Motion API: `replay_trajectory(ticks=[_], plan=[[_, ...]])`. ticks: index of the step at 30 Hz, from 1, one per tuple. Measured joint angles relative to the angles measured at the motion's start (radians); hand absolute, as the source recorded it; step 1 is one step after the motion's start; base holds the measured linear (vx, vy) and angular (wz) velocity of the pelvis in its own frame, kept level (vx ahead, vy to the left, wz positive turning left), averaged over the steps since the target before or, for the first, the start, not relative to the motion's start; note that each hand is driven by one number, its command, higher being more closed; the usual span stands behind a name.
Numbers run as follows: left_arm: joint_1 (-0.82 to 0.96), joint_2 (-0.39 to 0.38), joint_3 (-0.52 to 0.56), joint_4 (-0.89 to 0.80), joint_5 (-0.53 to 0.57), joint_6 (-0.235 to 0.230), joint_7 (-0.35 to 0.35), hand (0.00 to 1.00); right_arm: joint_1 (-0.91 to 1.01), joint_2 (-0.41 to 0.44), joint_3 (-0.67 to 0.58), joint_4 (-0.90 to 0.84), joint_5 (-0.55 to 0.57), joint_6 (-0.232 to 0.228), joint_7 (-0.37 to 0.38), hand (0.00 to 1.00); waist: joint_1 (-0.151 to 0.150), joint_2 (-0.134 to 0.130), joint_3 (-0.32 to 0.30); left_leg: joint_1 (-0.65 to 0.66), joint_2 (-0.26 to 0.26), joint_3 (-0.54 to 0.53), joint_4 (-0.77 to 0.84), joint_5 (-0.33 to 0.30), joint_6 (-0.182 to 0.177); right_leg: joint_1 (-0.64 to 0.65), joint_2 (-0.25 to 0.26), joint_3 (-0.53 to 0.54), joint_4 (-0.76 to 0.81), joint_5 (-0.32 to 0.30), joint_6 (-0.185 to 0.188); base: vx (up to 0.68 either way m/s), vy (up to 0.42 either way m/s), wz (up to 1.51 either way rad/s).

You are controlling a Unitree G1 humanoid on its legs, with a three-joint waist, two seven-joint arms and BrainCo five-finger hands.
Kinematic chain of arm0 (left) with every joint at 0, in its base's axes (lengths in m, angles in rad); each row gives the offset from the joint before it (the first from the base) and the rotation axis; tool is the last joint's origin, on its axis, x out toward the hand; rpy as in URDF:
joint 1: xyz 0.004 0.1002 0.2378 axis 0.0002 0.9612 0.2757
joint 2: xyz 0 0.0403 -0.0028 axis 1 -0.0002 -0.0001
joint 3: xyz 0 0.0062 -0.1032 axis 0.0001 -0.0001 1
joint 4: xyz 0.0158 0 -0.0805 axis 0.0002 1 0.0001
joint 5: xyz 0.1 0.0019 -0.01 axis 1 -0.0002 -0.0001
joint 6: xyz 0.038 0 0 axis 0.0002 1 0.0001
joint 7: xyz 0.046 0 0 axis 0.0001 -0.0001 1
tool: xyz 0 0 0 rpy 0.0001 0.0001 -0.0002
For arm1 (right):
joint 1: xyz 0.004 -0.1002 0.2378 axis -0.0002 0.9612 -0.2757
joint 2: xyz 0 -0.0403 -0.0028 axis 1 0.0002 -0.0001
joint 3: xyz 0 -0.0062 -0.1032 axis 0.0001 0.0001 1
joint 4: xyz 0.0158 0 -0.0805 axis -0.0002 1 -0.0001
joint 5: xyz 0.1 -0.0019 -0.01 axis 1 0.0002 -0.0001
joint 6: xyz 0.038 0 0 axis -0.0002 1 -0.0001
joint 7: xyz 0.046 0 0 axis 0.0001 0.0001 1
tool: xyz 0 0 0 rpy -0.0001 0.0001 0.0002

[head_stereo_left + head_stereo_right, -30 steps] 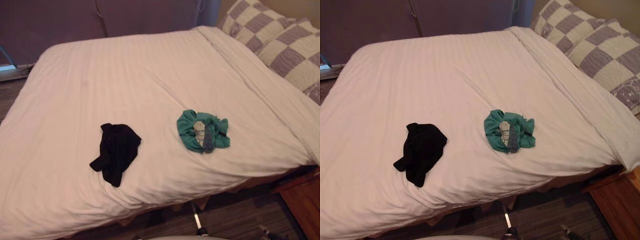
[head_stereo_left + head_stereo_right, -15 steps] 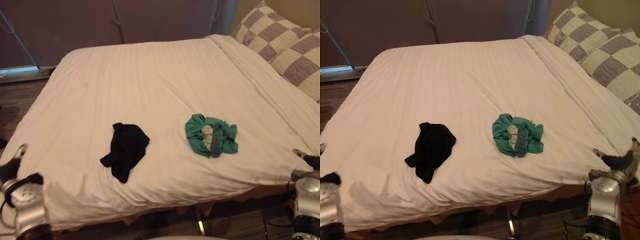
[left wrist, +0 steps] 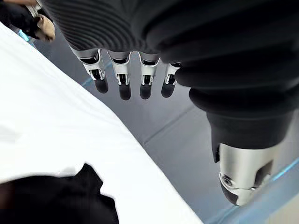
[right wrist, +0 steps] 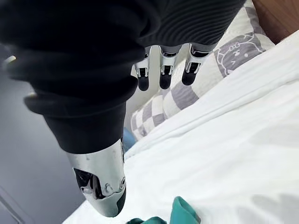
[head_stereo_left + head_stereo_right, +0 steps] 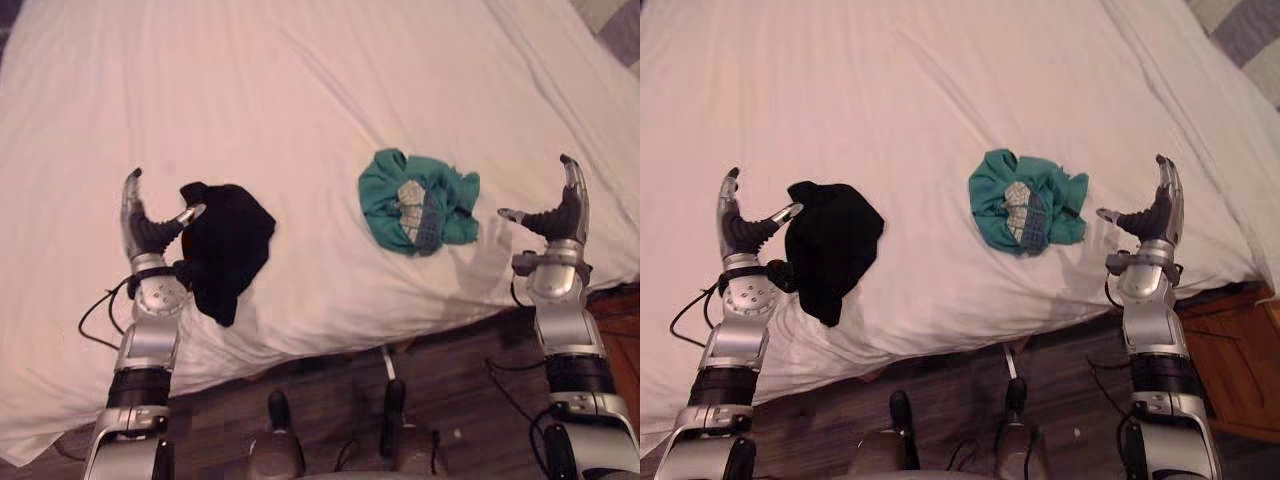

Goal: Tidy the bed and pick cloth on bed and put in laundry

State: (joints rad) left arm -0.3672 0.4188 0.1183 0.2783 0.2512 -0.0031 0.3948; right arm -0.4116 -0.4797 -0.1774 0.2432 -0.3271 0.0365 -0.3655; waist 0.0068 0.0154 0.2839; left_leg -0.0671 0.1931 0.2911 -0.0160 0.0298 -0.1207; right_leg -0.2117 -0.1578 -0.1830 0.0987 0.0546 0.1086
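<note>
White bed: crumpled black cloth, green cloth; left hand, right hand fingers apart

Your two head views look steeply down on the bed from its near side, set slightly apart. Both share the same sheet, the black cloth and the green cloth.

Left wrist view: very close behind the left hand, facing across the bed, with the black cloth near.

Right wrist view: very close behind the right hand, facing the pillows, with the green cloth just in sight.
</note>
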Motion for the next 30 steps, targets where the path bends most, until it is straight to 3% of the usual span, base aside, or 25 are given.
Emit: replay_trajectory(ticks=[6,7,11,15,23,30], plan=[[-0.089,-0.001,-0.083,0.12,0.091,0.047,-0.037,0.0,-0.056,-0.006,0.02,-0.022,-0.022,0.001,0.0,0.0,-0.021,-0.008,0.064,-0.045,0.0,0.019,0.0,0.007,0.002,-0.041,0.007,0.024,-0.04,0.046,-0.01,0.01,0.015,-0.1],[-0.101,-0.001,-0.087,0.151,0.121,0.058,-0.046,1.0,-0.058,-0.006,0.024,-0.038,-0.029,0.001,0.0,0.0,-0.023,-0.009,0.072,-0.049,-0.001,0.021,0.0,0.007,0.002,-0.041,0.007,0.025,-0.051,0.052,-0.009,0.02,0.013,-0.06],[-0.136,-0.003,-0.078,0.227,0.255,0.085,-0.054,1.0,-0.071,-0.018,0.036,-0.053,-0.033,0.003,0.013,0.0,-0.021,-0.008,0.083,-0.049,-0.001,0.035,0.0,0.007,0.002,-0.041,0.01,0.035,-0.069,0.065,-0.013,0.02,0.015,-0.08],[-0.145,-0.004,-0.066,0.232,0.312,0.095,-0.09,1.0,-0.109,-0.047,0.051,-0.053,-0.043,0.011,0.042,0.0,-0.019,-0.005,0.085,-0.049,-0.003,0.031,0.0,0.007,0.002,-0.038,0.008,0.034,-0.074,0.069,-0.01,0.0,0.003,0.01],[-0.014,-0.105,-0.037,0.1,0.287,0.064,-0.091,1.0,-0.313,-0.143,0.186,0.041,-0.098,0.012,0.086,0.0,-0.01,0.042,0.121,-0.064,-0.014,0.008,0.001,0.014,0.012,-0.022,-0.002,0.015,-0.105,0.082,0.004,-0.01,0.016,0.08],[0.141,-0.195,-0.059,-0.083,0.138,-0.011,-0.09,1.0,-0.365,-0.159,0.305,0.248,-0.092,0.01,0.154,0.0,0.016,0.068,0.144,-0.096,-0.018,-0.046,0.0,0.021,0.016,-0.014,-0.011,-0.038,-0.107,0.082,0.004,0.04,0.019,0.23]])
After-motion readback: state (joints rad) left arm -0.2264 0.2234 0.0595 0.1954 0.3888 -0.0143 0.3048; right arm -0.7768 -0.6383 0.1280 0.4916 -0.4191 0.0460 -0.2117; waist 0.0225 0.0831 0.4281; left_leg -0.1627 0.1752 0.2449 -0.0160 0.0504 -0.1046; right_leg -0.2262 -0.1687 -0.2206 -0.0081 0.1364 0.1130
